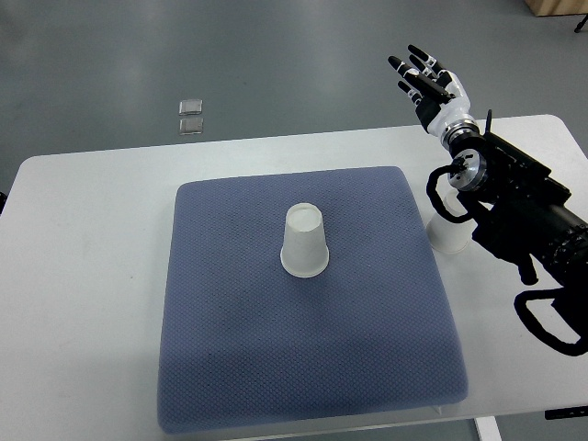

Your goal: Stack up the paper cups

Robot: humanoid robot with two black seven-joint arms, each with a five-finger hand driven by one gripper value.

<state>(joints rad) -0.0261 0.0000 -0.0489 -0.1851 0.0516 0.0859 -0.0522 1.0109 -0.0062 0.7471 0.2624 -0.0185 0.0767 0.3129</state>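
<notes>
Cups, two: you see one inverted paper cup (pixel 304 241) on the blue pad (pixel 230 367), well left of and nearer you than the right robot hand (pixel 432 81). Second cup (pixel 447 231) stands on the desk (pixel 83 276) beside the pad, under the forearm. Fingers spread, holding nothing, raised beyond the desk's far edge.

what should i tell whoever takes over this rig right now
Right hand: raised beyond the table's far edge, fingers spread, holding nothing. Left arm: not in view.
One paper cup stands upside down near the middle of the blue mat. A second cup stands on the white table just off the mat's right edge, partly hidden by the right forearm.
Done: nothing stacked yet.
Left: pick up one cup and set it over the other.
</notes>
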